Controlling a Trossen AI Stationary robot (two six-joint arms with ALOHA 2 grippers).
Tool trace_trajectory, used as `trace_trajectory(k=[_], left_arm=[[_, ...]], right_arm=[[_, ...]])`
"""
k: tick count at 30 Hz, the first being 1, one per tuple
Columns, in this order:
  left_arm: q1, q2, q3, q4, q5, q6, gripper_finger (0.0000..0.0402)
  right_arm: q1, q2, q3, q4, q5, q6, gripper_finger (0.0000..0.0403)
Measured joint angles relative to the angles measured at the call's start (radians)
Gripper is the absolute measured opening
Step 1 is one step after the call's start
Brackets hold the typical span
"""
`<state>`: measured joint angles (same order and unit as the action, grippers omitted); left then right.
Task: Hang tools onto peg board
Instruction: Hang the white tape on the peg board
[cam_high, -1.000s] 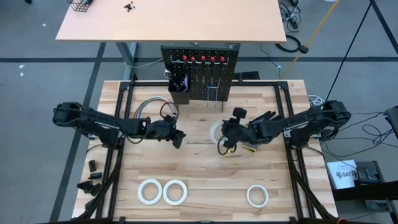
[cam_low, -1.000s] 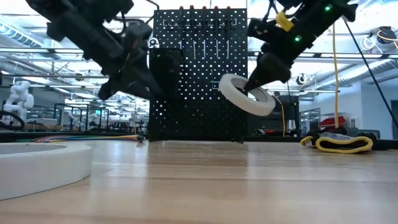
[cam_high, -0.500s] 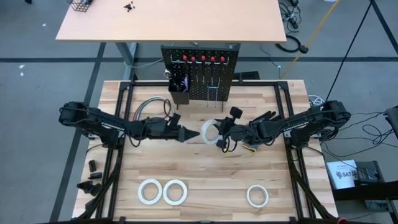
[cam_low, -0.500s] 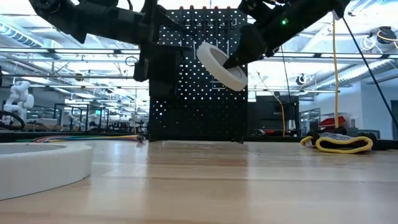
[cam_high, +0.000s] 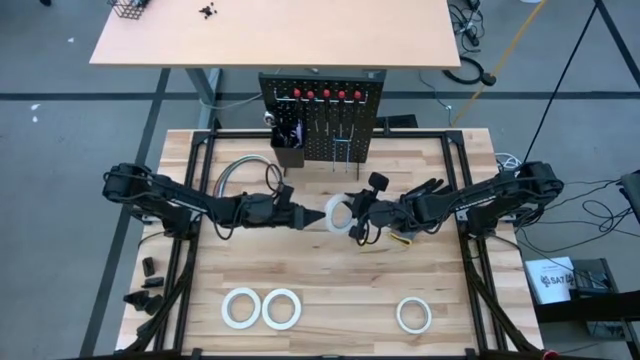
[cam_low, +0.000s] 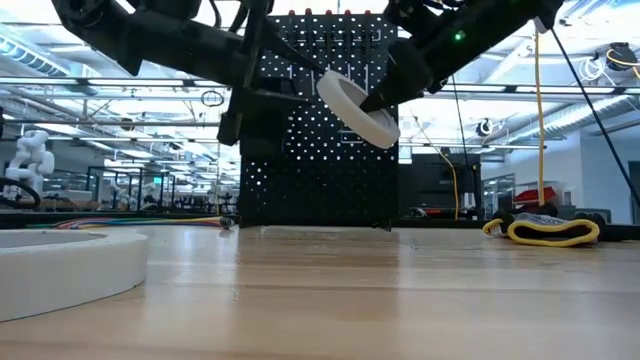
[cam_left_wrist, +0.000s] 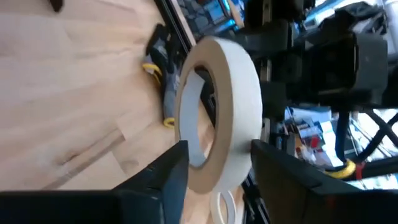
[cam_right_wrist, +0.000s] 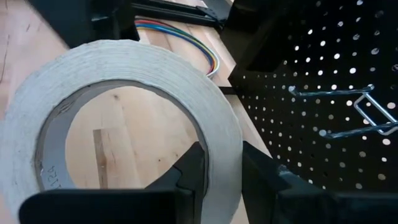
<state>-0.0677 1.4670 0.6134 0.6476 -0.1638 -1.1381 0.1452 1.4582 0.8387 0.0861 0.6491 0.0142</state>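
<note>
From above, you had the right gripper (cam_high: 352, 215) holding a white roll (cam_high: 337, 213) in the air over the middle of the table (cam_high: 330, 300), in front of the board (cam_high: 322, 118). Your left gripper (cam_high: 308, 216) had its tips right at the roll's other side. Three more rolls (cam_high: 281, 309) lay flat near the table's front edge.

From table height, the roll (cam_low: 358, 107) hung tilted in front of the board (cam_low: 320, 150), pinched at its rim by the right arm, and the left arm reached in from the other side.

Your left wrist camera showed the roll (cam_left_wrist: 219, 148) edge-on between the left fingers (cam_left_wrist: 163, 180); one sat toward its flat face and one toward the outer band, so the jaws stood apart and I could not tell whether they pressed on it.

Your right wrist camera showed the right fingers (cam_right_wrist: 191, 176) clenched on the roll's (cam_right_wrist: 130, 68) wall, one inside and one outside, with hooks (cam_right_wrist: 348, 112) on the board beyond.

I judged the roll light and fairly stiff, its paper face giving fair grip. Taking it across the wall, as the right gripper did, looked right, since that left the hole free for a hook
</note>
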Motion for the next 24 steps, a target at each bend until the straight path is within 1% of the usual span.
trace_trajectory(k=[3,5,7,11,13,15,18,20,22,24], left_arm=[[0.001,0.0,0.0,0.024,-0.034,0.016,0.0196],[0.001,0.0,0.006,0.054,-0.048,0.067,0.0207],[0.001,0.0,0.027,0.042,-0.055,0.116,0.0212],[0.001,0.012,0.092,-0.102,-0.08,0.182,0.0215],[0.001,0.033,0.129,-0.171,-0.083,0.185,0.0215],[0.002,0.066,0.165,-0.192,-0.083,0.179,0.0215],[0.006,0.118,0.212,-0.193,-0.056,0.18,0.0215],[0.017,0.144,0.229,-0.198,-0.01,0.184,0.0215],[0.033,0.155,0.238,-0.211,0.037,0.183,0.0215],[0.045,0.156,0.241,-0.228,0.05,0.178,0.0215]], right_arm=[[0.0,0.0,0.0,-0.017,-0.001,0.0,0.0069],[-0.006,0.0,0.0,-0.021,-0.002,0.005,0.0069],[-0.013,0.0,0.0,-0.041,-0.012,0.033,0.0069],[-0.029,0.0,0.0,-0.055,-0.051,0.083,0.0069],[-0.034,0.0,0.0,-0.065,-0.053,0.088,0.0069],[-0.039,0.0,0.0,-0.061,-0.053,0.083,0.0069],[-0.042,0.0,0.0,-0.064,-0.052,0.081,0.0069],[-0.043,0.0,0.0,-0.072,-0.049,0.08,0.0069],[-0.045,0.0,0.0,-0.089,-0.048,0.081,0.0069],[-0.046,0.0,0.0,-0.119,-0.046,0.095,0.0069]])
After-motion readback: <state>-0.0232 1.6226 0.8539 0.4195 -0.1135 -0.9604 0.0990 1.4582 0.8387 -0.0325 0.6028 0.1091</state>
